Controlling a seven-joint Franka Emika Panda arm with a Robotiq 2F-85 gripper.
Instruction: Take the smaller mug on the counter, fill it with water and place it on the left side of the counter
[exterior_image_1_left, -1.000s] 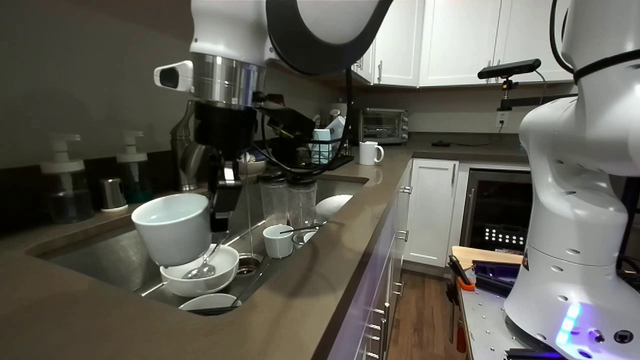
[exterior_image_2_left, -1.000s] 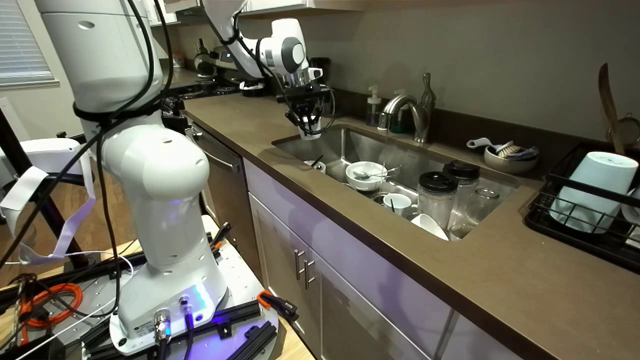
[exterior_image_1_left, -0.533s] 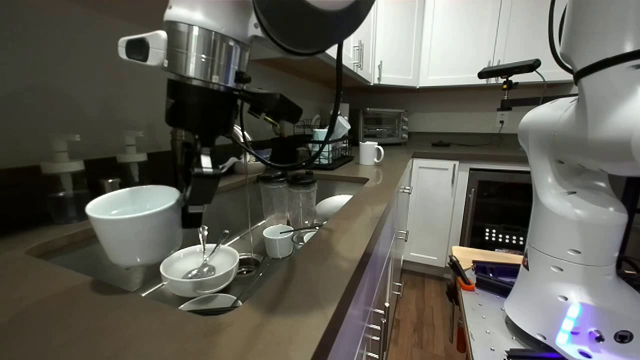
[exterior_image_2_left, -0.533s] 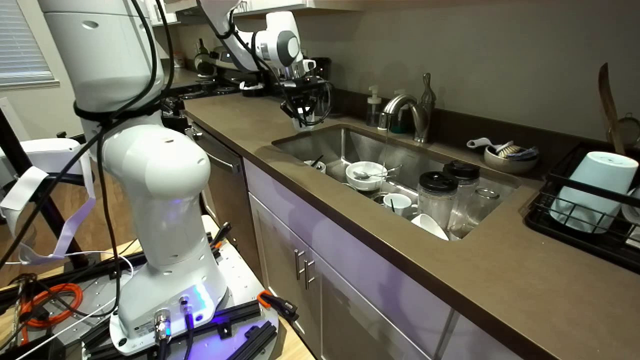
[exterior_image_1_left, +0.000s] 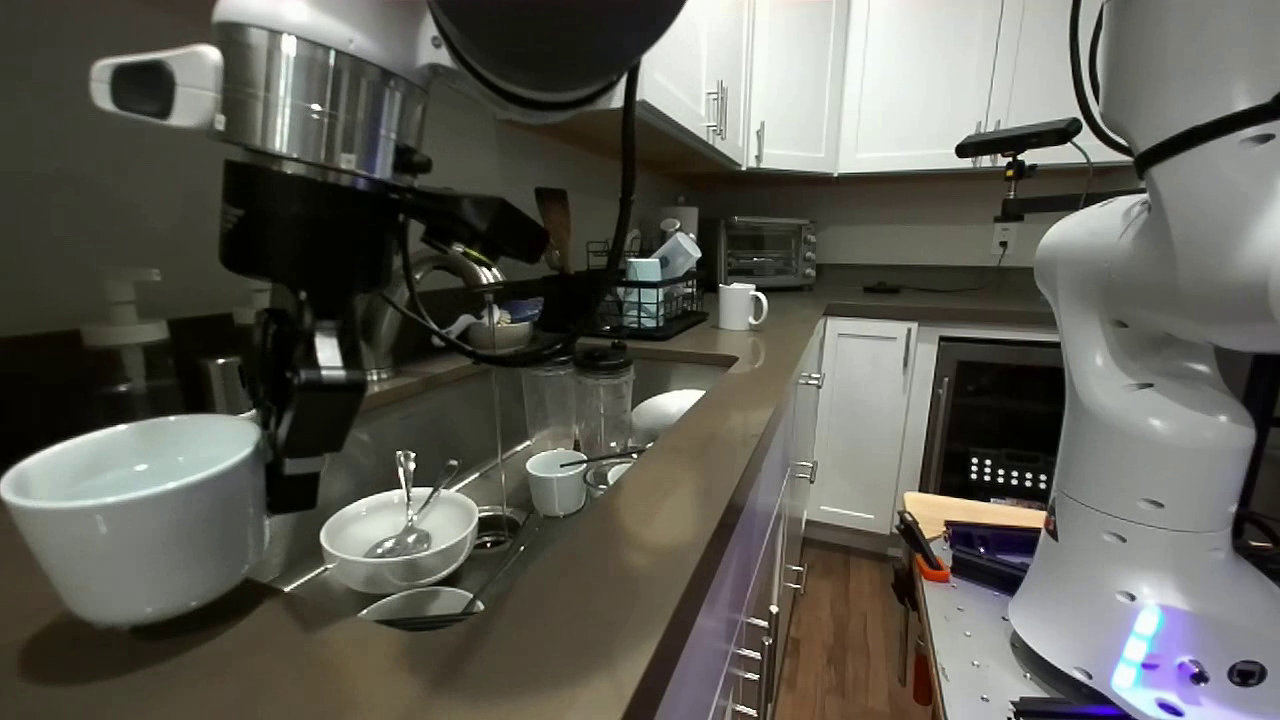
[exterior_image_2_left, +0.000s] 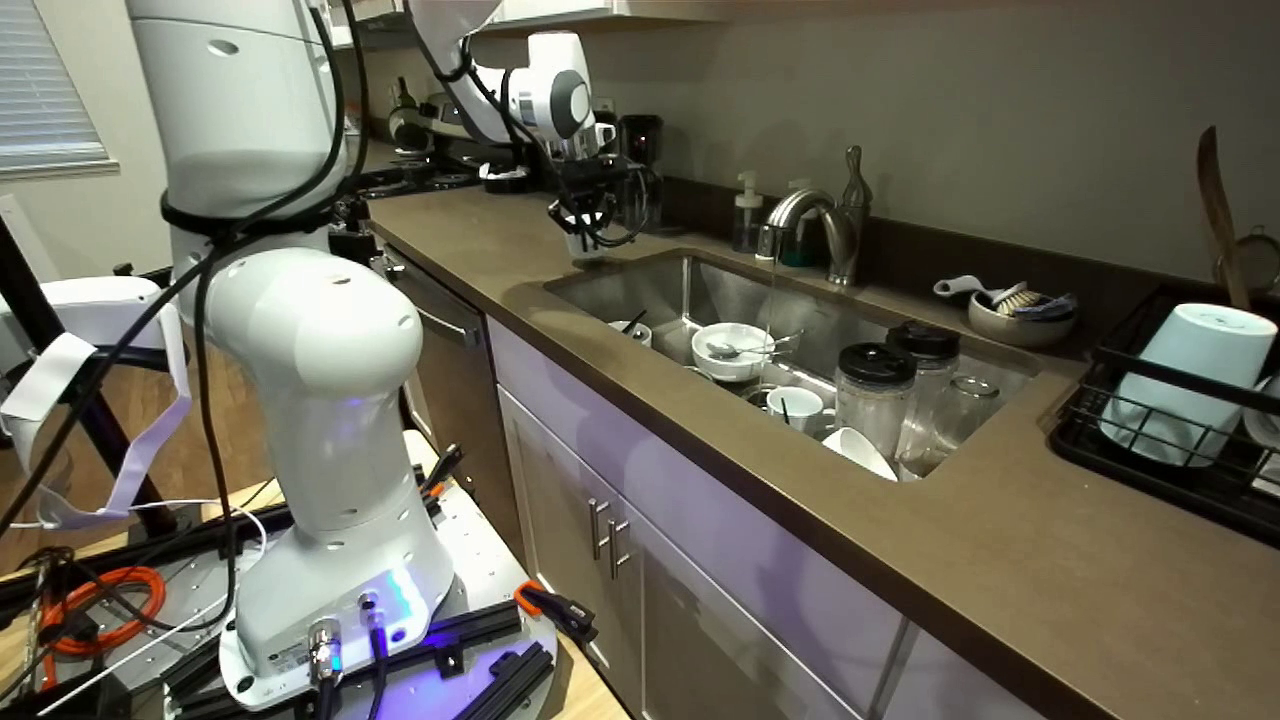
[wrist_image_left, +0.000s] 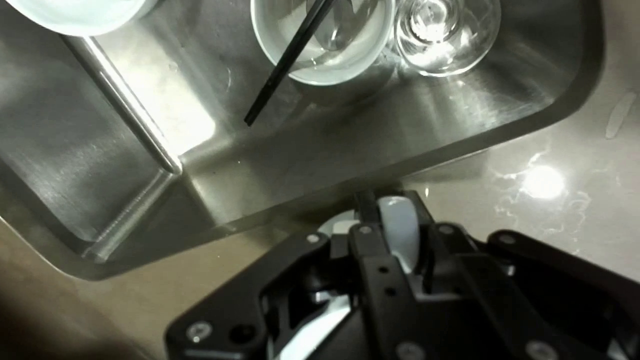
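Observation:
The smaller mug (exterior_image_1_left: 140, 540), white, hangs from my gripper (exterior_image_1_left: 292, 485), which is shut on its handle. The mug also shows in an exterior view (exterior_image_2_left: 583, 244). It is nearly upright, low over the counter (exterior_image_2_left: 480, 235) beyond the sink's end; I cannot tell if its base touches. A pale surface that looks like water shows inside it. In the wrist view my gripper (wrist_image_left: 392, 200) has the handle between its fingers; most of the mug is hidden. The chrome faucet (exterior_image_2_left: 805, 205) runs a thin stream into the sink (exterior_image_2_left: 690, 270).
The sink holds a white bowl with spoons (exterior_image_1_left: 400, 540), a white cup (exterior_image_1_left: 557, 482) and lidded jars (exterior_image_2_left: 875, 385). The larger white mug (exterior_image_1_left: 738, 306) stands on the far counter near the dish rack (exterior_image_2_left: 1190, 400). Soap bottles (exterior_image_2_left: 747, 212) stand along the wall behind the sink.
My gripper has carried the mug away from the faucet, from over the sink's end to over the counter beside it. The mug is slightly higher over the counter. The grip is unchanged.

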